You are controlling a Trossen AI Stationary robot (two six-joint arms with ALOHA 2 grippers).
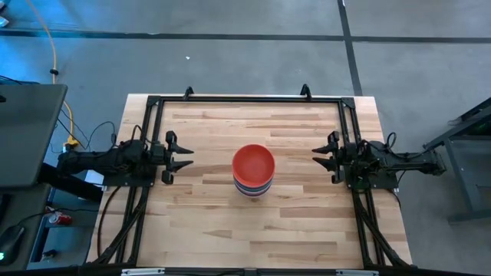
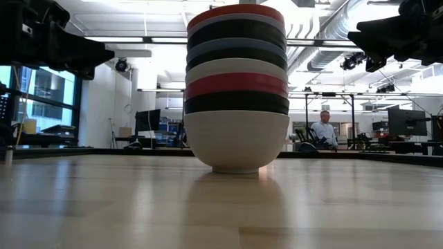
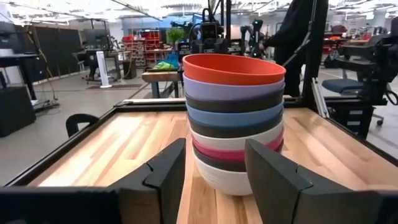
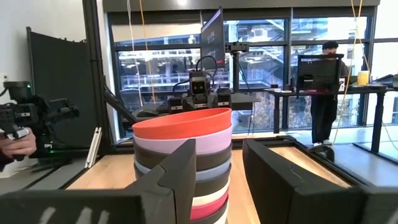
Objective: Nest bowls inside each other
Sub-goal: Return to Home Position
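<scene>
- Nine small round plastic-looking bowls sit nested in one upright stack near the middle of the pale butcher-block wooden table.
- From the bottom up, the left wrist view shows the white bottom bowl, the lowest black bowl, the magenta bowl, the second white bowl, the middle black bowl, the blue bowl, the upper black bowl, the lavender bowl and the orange-red top bowl.
- Only the white bottom bowl touches the wood. In the low view its base rests flat and the stack stands straight, with each rim showing as a band above the one below.
- The left gripper hangs by the table's left side, level with the stack and well apart from it. Its two dark fingers are partly open and hold nothing.
- The right gripper mirrors it by the table's right side, also well apart from the bowls. Its fingers are partly open and empty.
- Both grippers point inward at the stack, which shows between each pair of fingers in the wrist views.
- A black metal frame runs along the table's edges.
- Beyond the table, a distant person shows in the low view. Another person stands at a desk by the windows in the right wrist view.
</scene>
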